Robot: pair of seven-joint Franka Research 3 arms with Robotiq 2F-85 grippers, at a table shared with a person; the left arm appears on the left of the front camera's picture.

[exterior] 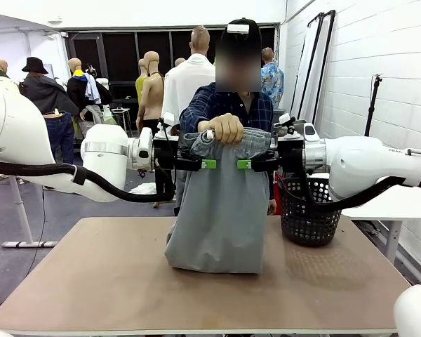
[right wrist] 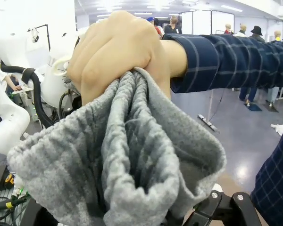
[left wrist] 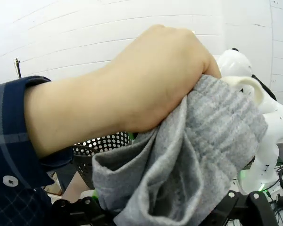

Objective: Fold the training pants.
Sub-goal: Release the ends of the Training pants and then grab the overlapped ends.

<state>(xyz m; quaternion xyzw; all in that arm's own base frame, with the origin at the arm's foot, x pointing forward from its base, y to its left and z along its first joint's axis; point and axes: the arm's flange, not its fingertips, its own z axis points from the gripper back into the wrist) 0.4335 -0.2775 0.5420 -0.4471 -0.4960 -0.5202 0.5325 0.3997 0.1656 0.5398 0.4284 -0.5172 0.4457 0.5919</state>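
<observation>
The black mesh basket [exterior: 309,219] stands on the table [exterior: 91,281]; what lies inside it cannot be told from this angle. Just left of the basket the training pants [exterior: 221,217] hang upright. Their lower end rests on the table near the basket's foot, and their gathered waistband is bunched higher than the basket's rim in the person's hand [exterior: 224,128], a closed fist. The left gripper [exterior: 208,163] reaches in level from the side away from the basket. The right gripper [exterior: 244,164] comes in level above the basket. Both green tips lie at the cloth under the fist. Cloth hides the fingertips in the wrist views, but both pairs of jaws are wide apart.
</observation>
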